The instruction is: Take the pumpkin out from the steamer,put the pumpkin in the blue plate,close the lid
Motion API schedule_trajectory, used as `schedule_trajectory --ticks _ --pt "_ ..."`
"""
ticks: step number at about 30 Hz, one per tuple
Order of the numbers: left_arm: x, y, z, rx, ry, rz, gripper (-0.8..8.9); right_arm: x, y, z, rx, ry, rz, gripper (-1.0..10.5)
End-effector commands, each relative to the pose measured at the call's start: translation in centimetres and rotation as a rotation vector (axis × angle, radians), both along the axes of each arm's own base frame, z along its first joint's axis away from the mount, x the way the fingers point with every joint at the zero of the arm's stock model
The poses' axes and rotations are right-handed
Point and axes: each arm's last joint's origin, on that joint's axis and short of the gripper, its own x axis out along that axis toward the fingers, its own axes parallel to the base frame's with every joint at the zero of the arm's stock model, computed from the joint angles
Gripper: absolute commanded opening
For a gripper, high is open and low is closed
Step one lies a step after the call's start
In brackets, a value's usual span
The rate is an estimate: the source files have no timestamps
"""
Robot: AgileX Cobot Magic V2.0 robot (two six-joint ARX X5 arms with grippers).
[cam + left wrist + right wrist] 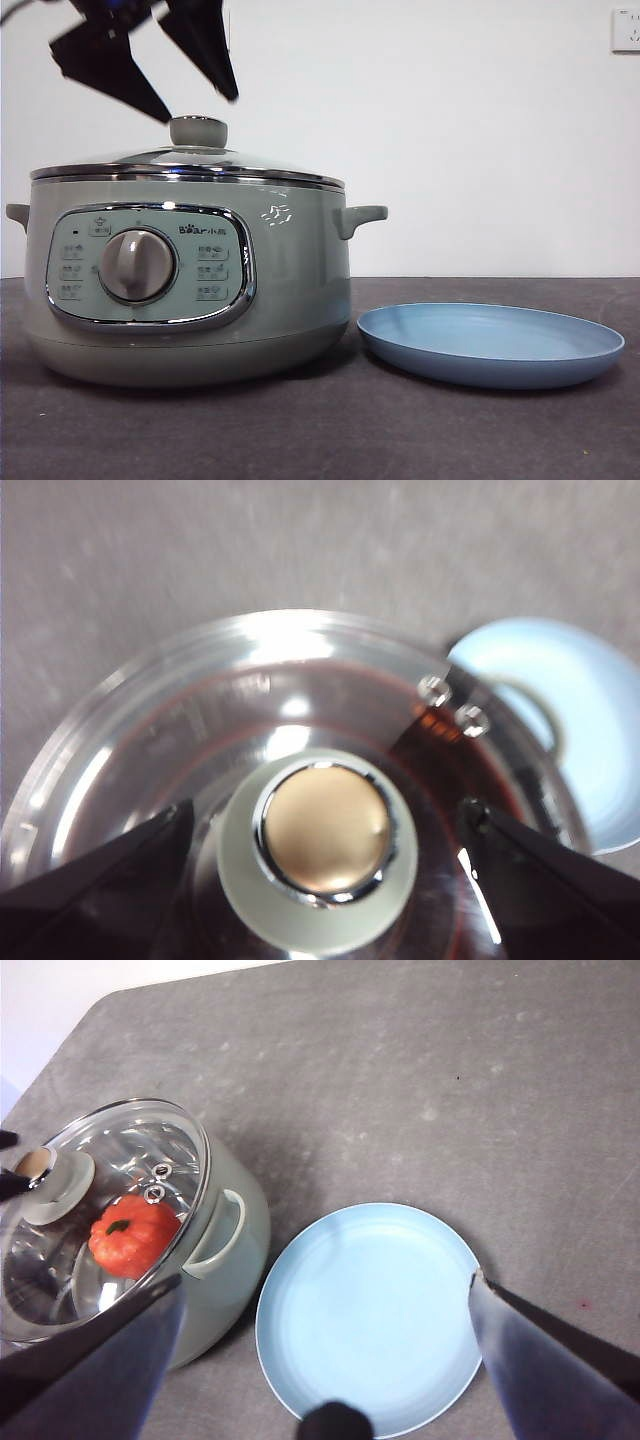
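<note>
Left gripper (205,108) hangs directly over the lid (187,165), jaws spread apart, one tip on each side of the sage-green knob (198,131) and just above it; no contact visible. In the left wrist view the same gripper (330,820) brackets the knob (318,852), whose brassy cap sits centred between the two black tips, with clear gaps both sides. Lid is seated on the steamer (185,290), chrome rim flush all round, two small metal fittings showing in the glass (452,704). Pumpkin (134,1235) is inside the steamer, under the closed lid, seen through the glass from the right wrist view: orange-red, dark green stem up, lying toward the side of the pot nearest the plate. Right gripper (325,1290) is held high above the surface, jaws wide apart and holding nothing, over the blue plate (370,1315). Blue plate (490,343) rests flat on the dark grey surface (320,430) just beside the steamer, on the side of the steamer's handle (360,217); whether plate rim and pot base touch cannot be told. Steamer's control panel with round knob (137,265) faces the front camera. White wall behind, with a socket (625,30) at its upper corner.
</note>
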Motion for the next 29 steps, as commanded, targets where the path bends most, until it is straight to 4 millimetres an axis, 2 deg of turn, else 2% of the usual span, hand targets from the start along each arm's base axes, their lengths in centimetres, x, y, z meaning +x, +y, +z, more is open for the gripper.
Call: schedule_trajectory --ticks 1,6,12,13,16,19,29 --pt "0.45 -0.37 -0.75 0.022 0.013 -0.011 4.41 0.01 0.01 0.07 0.005 -0.001 -0.002 4.7" --pt "0.97 -0.65 -1.55 0.035 0.039 -0.014 4.41 0.01 0.00 0.07 0.004 -0.001 -0.004 4.7" --pt "1.00 -0.67 -1.59 0.042 0.035 -0.022 4.31 0.01 0.00 0.07 0.004 -0.001 -0.004 4.7" --pt "1.00 -0.66 -1.60 0.048 0.032 -0.028 4.04 0.01 0.00 0.07 0.004 -0.001 -0.004 4.7" --pt "1.00 -0.66 -1.60 0.052 0.030 -0.032 1.54 0.01 0.00 0.07 0.004 -0.001 -0.004 4.7" --pt "0.99 -0.66 -1.60 0.066 0.020 -0.048 -0.06 0.01 0.00 0.07 0.004 -0.001 -0.004 4.7" --pt "1.11 -0.68 -1.29 0.056 0.000 -0.044 -0.09 0.01 0.00 0.07 0.004 -0.001 -0.005 4.7"
